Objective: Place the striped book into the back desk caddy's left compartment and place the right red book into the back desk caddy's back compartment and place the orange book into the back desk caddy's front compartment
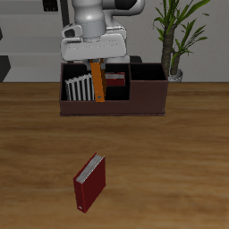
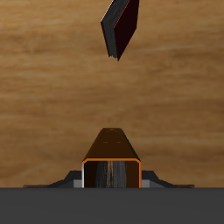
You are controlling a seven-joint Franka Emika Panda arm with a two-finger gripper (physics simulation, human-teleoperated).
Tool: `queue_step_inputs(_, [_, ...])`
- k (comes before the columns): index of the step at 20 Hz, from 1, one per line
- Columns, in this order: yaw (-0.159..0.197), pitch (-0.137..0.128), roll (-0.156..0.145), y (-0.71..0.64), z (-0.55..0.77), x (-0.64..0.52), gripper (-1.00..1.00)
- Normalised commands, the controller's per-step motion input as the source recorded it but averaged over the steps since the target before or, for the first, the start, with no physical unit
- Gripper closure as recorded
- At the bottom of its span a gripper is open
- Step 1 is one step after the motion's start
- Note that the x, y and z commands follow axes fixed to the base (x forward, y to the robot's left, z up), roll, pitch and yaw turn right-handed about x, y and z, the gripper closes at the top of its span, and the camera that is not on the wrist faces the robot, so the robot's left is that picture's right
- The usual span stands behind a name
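The gripper (image 1: 95, 61) clamps the orange book (image 1: 96, 79) upright above the back desk caddy (image 1: 114, 100), aligned for its front compartment (image 1: 114, 92). The striped book (image 1: 79, 88) stands in the left compartment.

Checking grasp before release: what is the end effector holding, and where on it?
The orange book, gripped at its upper end by the end effector, over the caddy.

Orange book (image 1: 96, 79), maroon-brown caddy (image 1: 114, 106)

No text, label, brand, number or sign can be read anywhere; the cover of the red book (image 1: 89, 182) lying in front of the back desk caddy (image 1: 114, 103) is plain; the caddy's walls are bare too.
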Motion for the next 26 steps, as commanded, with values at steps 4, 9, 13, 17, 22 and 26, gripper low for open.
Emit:
queue_step_inputs(4, [-0.044,0.008,0.003,-0.21,0.00,-0.38,1.00])
queue_step_inputs(9, [-0.017,-0.001,0.011,-0.07,-0.01,-0.27,1.00])
queue_step_inputs(13, [0.012,-0.025,0.015,0.07,-0.05,-0.39,1.00])
queue_step_inputs(17, [0.075,-0.010,0.057,0.18,-0.08,-0.42,1.00])
queue_step_inputs(22, [0.041,0.012,0.035,0.06,-0.07,-0.30,1.00])
queue_step_inputs(26, [0.032,-0.018,0.009,0.00,0.01,-0.22,1.00])
